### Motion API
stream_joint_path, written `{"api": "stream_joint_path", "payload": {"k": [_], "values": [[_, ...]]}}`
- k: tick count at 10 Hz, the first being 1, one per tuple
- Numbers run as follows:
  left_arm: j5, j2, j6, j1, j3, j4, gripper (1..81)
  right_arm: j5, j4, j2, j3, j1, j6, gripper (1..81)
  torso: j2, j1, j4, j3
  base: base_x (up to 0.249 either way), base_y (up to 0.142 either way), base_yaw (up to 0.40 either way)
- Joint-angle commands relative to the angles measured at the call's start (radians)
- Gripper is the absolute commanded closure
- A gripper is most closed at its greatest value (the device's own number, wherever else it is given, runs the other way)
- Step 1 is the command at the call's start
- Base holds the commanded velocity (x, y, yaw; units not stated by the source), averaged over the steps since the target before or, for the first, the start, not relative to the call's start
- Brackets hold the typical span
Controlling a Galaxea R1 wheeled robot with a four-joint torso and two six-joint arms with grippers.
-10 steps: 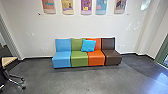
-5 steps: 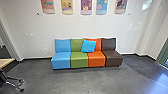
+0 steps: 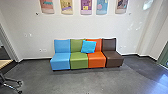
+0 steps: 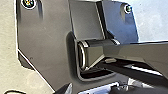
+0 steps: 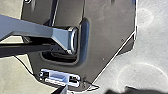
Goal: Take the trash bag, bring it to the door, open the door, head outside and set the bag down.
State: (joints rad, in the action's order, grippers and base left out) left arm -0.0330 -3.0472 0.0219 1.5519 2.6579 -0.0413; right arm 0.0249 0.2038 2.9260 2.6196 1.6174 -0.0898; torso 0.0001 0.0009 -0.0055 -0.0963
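Along the far white wall (image 3: 100, 27) in head view: row of 4 seats (image 3: 60, 61), L to R blue, green, orange, brown, w/ a bright blue pillow (image 3: 88, 46) leaning across the green & orange backs. Colored panels (image 3: 86, 6) hang above; wheeled chair base (image 3: 11, 82) near L edge. L gripper (image 4: 65, 89) & R gripper (image 5: 61, 90): can't tell how far open or if holding anything. Trash bag loc. unclear; dark shape (image 5: 127, 91) in R wrist view unID'd.

Posters (image 3: 86, 7) cropped at head view's top, wheeled chair (image 3: 12, 81) at left.
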Motion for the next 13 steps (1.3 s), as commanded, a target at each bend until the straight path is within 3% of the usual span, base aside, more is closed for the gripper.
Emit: {"api": "stream_joint_path", "payload": {"k": [1, 8, 13], "values": [[0.061, -0.004, -0.004, -0.026, -0.007, 0.008, 1.0, -0.06, 0.009, -0.011, -0.001, -0.026, 0.004, 1.0, 0.0, 0.0, 0.0, 0.0, 0.08, 0.0, 0.0], [0.061, 0.002, -0.004, -0.026, -0.007, 0.008, 1.0, -0.059, 0.008, -0.011, -0.001, -0.023, 0.004, 1.0, 0.0, 0.0, 0.0, 0.0, 0.077, 0.0, 0.0], [0.061, 0.014, -0.004, -0.026, -0.013, 0.02, 1.0, -0.063, 0.017, -0.021, -0.021, -0.021, 0.004, 1.0, 0.0, 0.0, 0.0, 0.0, 0.0, 0.0, 0.0]]}}
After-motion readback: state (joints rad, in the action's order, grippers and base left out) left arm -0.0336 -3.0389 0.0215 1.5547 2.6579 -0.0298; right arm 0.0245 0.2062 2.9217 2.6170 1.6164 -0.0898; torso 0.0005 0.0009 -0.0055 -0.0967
